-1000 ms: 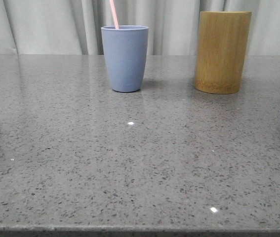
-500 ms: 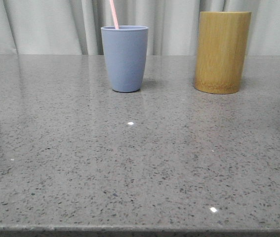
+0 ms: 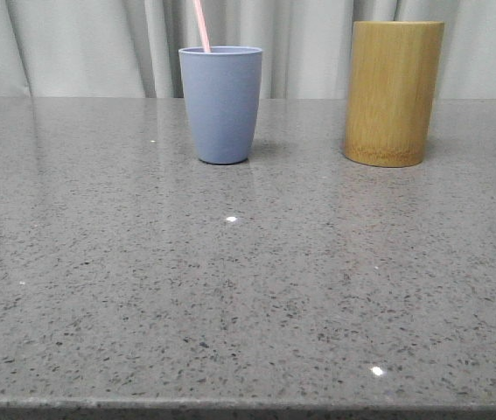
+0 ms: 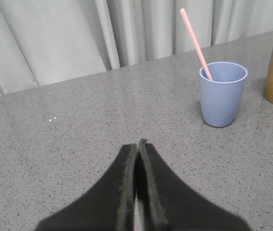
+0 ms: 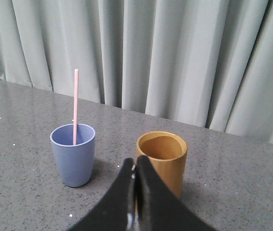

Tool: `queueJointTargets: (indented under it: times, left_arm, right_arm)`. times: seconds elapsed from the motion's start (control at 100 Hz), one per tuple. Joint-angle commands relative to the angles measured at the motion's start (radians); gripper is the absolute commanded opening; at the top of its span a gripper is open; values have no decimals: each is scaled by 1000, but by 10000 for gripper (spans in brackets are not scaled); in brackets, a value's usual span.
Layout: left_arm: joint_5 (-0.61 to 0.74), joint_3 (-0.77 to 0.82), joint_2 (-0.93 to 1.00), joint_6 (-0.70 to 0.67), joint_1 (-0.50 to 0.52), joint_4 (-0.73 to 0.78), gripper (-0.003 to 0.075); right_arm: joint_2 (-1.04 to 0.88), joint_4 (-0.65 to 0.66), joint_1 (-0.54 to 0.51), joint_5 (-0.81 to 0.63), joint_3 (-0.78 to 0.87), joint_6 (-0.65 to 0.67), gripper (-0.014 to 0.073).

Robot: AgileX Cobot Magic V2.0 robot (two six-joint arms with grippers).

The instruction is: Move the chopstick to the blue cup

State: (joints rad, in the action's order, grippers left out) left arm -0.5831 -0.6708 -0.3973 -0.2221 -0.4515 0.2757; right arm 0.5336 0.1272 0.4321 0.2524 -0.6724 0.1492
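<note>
The blue cup (image 3: 221, 105) stands upright at the back of the grey table. A pale pink chopstick (image 3: 201, 24) leans inside it, its top end sticking out past the frame. Both show in the left wrist view, cup (image 4: 222, 94) and chopstick (image 4: 195, 44), and in the right wrist view, cup (image 5: 73, 154) and chopstick (image 5: 74, 106). My left gripper (image 4: 137, 144) is shut and empty, well back from the cup. My right gripper (image 5: 135, 161) is shut and empty, in front of the bamboo cylinder. Neither gripper shows in the front view.
A tall yellow-brown bamboo cylinder (image 3: 394, 92) stands to the right of the blue cup; it looks empty in the right wrist view (image 5: 162, 156). Grey curtains (image 3: 90, 44) hang behind the speckled table (image 3: 248, 289).
</note>
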Motion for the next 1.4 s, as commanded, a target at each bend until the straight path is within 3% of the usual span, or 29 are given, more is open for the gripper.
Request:
queueJointTargets:
  times: [0.0,0.31,1.21,1.39]
  left_arm:
    - [84,-2,44,-11,-2,0,-19]
    - [82,35,139,-11,-2,-1,-19]
    - [85,35,140,-11,-1,-1,-19]
    - [197,102,157,8,92,-69,-19]
  right_arm:
    - [-67,14,-6,-79,25,-2,-67]
    - [-229,13,-6,-79,84,-2,-67]
    - [-229,13,-6,-79,84,-2,-67]
    - [-229,13,-6,-79,84,-2,-67]
